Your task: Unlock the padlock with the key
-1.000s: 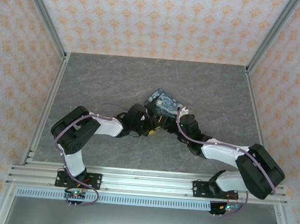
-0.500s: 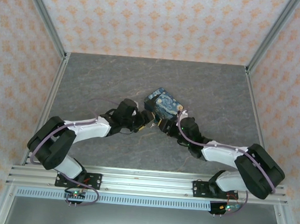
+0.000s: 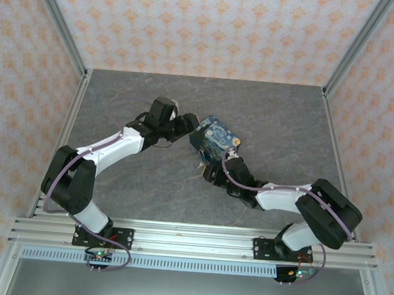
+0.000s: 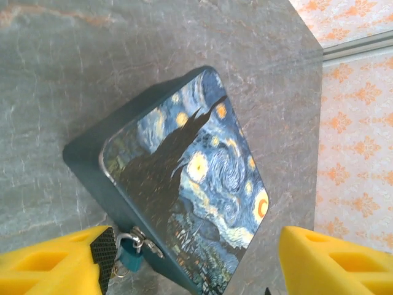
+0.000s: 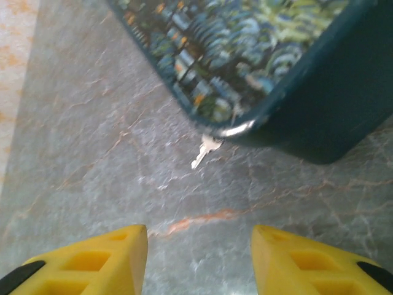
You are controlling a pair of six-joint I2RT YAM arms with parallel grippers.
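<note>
- The key (image 5: 206, 150) hung at the padlock on the front of the starry box (image 5: 276, 49), with no gripper holding it.
- The right end effector (image 5: 199, 261) hovered just short of it, jaws apart and empty.
- The left end effector (image 4: 195, 270) was wide open over the box, gripping nothing, with the padlock (image 4: 129, 257) hanging beside one finger.
- Looked like the unlocking stage to me: next up is a careful pinch on that thin key without shoving the box.

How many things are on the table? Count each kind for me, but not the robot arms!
Box: 1
Padlock: 1
Key: 1
Total: 3
</note>
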